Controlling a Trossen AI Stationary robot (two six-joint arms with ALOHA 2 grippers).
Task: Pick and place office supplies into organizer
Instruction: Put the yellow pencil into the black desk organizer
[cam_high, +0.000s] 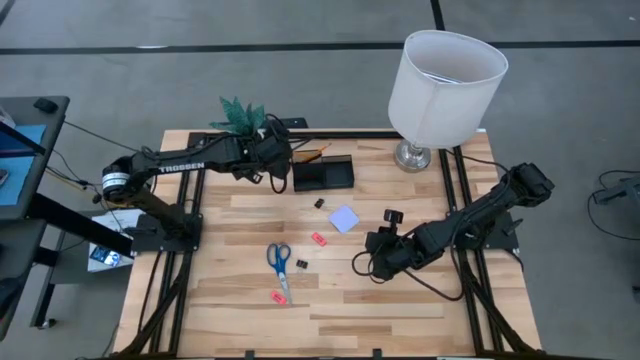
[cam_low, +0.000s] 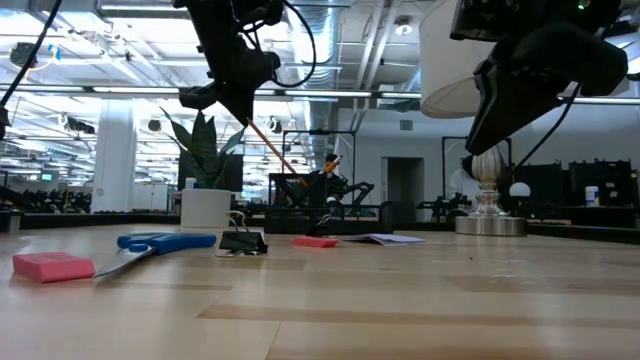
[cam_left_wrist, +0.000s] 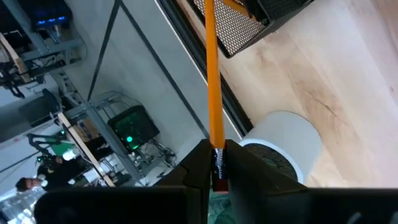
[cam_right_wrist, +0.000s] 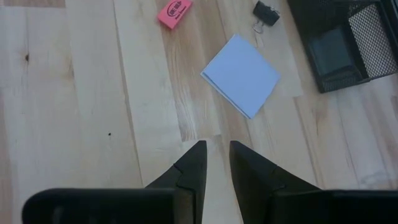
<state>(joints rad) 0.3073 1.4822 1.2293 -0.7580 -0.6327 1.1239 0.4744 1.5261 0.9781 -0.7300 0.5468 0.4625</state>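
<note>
My left gripper (cam_high: 284, 160) hangs at the table's far side, just left of the black mesh organizer (cam_high: 322, 176), shut on an orange pencil (cam_left_wrist: 211, 81). My right gripper (cam_right_wrist: 217, 155) hovers right of centre, its fingers a narrow gap apart with nothing between them, pointing down toward the lavender note pad (cam_right_wrist: 241, 74). On the wood lie blue-handled scissors (cam_high: 280, 262), two pink erasers (cam_high: 318, 238) (cam_high: 278, 297) and two black clips (cam_high: 320, 203) (cam_high: 300, 265). My left gripper pinches the pencil's dark-banded end (cam_left_wrist: 217, 163) between its two fingers. The pencil runs on forward out of the fingers, along them, slanting down toward the organizer (cam_left_wrist: 236, 25). It is clear of the table; its far end leaves the wrist picture, so whether it touches the organizer cannot be told.
A white plant pot (cam_left_wrist: 283, 146) with a green plant (cam_high: 240, 115) stands at the far left, close under my left gripper. A white-shaded lamp (cam_high: 440, 85) on a metal foot stands at the far right. The strip along the near edge of the table shows bare wood.
</note>
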